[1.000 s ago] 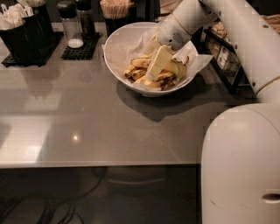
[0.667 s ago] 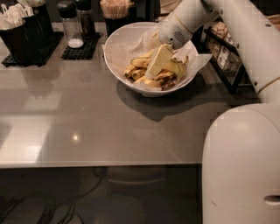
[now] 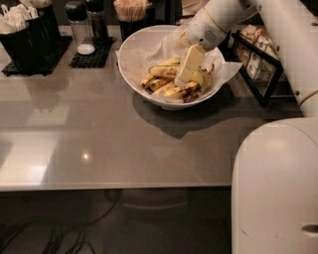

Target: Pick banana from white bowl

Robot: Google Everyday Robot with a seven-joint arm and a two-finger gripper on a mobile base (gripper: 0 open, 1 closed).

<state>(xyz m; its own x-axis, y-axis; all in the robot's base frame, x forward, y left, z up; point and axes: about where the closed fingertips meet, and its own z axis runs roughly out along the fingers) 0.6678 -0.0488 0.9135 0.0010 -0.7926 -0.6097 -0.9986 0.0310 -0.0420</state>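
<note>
a: status of the pick?

b: not done. the banana (image 3: 160,72) lies with several others on crinkled paper inside the white bowl (image 3: 130,59), and none is lifted. the gripper (image 3: 185,79) is down inside the bowl, right of its centre, its tip among the fruit. it has not closed on one; it stands open. left to do, in my judgement: secure a hold, then lift clear of the rim.

a: clearances, left to right?

b: far left of the bowl, a black holder (image 3: 22,39) of white utensils. nearer, behind-left of the bowl, a glass shaker (image 3: 80,31) on a black mat (image 3: 94,53). just behind the bowl's left rim, a cup of wooden sticks (image 3: 131,14). in front of the bowl, the grey table (image 3: 99,144) runs open to its near edge. just right of the bowl, a black rack (image 3: 258,67) stands near, and the paper overhangs that side. i judge straight up the safest exit and rightward tight.
</note>
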